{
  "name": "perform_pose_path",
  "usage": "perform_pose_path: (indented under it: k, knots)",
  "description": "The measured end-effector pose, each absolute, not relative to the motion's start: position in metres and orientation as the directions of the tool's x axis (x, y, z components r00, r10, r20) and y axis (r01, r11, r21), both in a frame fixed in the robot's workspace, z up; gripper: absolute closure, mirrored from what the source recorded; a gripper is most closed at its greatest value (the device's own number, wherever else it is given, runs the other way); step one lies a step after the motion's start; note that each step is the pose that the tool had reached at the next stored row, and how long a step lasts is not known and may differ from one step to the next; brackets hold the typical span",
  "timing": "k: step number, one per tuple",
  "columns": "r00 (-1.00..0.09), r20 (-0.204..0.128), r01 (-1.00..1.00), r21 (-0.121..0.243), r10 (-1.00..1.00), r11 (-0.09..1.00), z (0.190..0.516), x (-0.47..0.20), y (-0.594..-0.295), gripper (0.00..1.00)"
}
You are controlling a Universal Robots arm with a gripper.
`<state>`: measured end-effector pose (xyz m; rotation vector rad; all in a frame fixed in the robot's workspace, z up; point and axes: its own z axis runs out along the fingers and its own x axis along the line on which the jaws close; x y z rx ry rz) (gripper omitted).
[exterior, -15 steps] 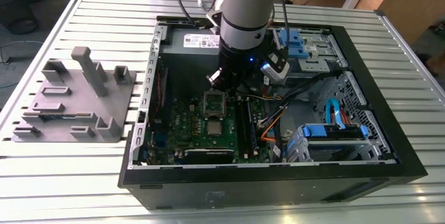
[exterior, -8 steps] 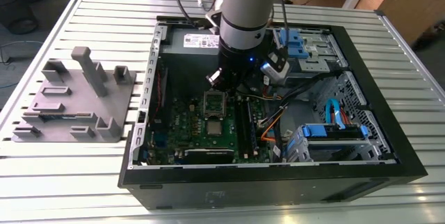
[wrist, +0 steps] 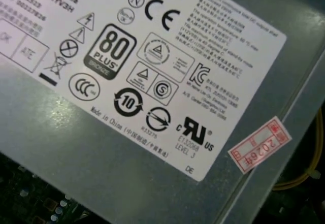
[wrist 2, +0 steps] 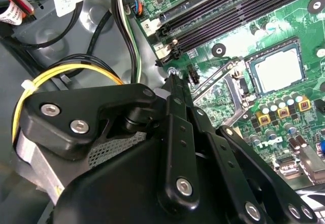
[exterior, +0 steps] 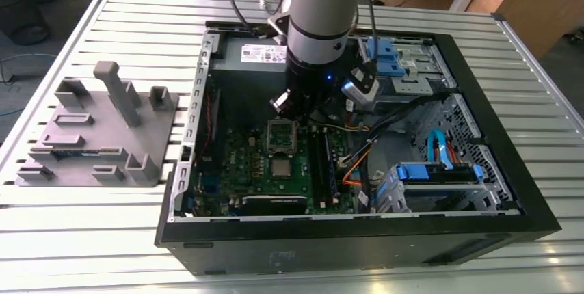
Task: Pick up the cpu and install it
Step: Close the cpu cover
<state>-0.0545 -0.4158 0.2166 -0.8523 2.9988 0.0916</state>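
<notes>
The cpu [exterior: 280,166] is a small silver square lying flat in its socket on the green motherboard [exterior: 242,154] inside the open computer case. In the second wrist view the cpu [wrist 2: 278,70] lies level in the socket, with the hollow metal socket frame [wrist 2: 223,89] swung up beside it. In the exterior view that frame [exterior: 281,135] lies just behind the chip. My gripper [exterior: 297,107] hangs over the board behind the frame, apart from the chip. Its black linkage [wrist 2: 175,82] reaches toward the frame's edge and carries nothing that I can see.
The black case wall [exterior: 365,236] rings the board. A power supply [wrist: 152,82] with a white label sits at the back. Blue drive cages [exterior: 438,174] and orange and yellow cables [wrist 2: 56,74] crowd the exterior view's right. A grey tray [exterior: 91,130] with upright blocks stands outside the case.
</notes>
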Motion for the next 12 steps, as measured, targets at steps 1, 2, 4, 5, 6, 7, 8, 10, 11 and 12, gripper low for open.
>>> perform_pose_path:
  k: [1,2,4,5,6,7,8,10,11,12]
  knots:
    - [-0.85,-0.038,-0.527,0.05,-0.526,0.848,0.2172,-0.055,-0.4158,0.87]
    - [-0.849,-0.039,-0.528,0.05,-0.527,0.848,0.2178,-0.0555,-0.4158,0.87]
    - [-0.848,-0.039,-0.53,0.05,-0.528,0.847,0.2191,-0.0561,-0.4158,0.87]
    - [-0.848,-0.039,-0.53,0.05,-0.529,0.846,0.22,-0.0562,-0.4158,0.87]
    - [-0.847,-0.039,-0.531,0.05,-0.53,0.846,0.2211,-0.0563,-0.4158,0.87]
    - [-0.847,-0.039,-0.531,0.05,-0.53,0.846,0.2222,-0.0564,-0.4158,0.87]
    - [-0.847,-0.039,-0.532,0.05,-0.53,0.845,0.2231,-0.0565,-0.4158,0.87]
    - [-0.846,-0.04,-0.532,0.05,-0.531,0.845,0.2239,-0.0565,-0.4157,0.87]
    - [-0.846,-0.04,-0.532,0.05,-0.531,0.845,0.2239,-0.0565,-0.4157,0.87]
    - [-0.846,-0.04,-0.533,0.05,-0.531,0.845,0.2239,-0.0565,-0.4157,0.87]
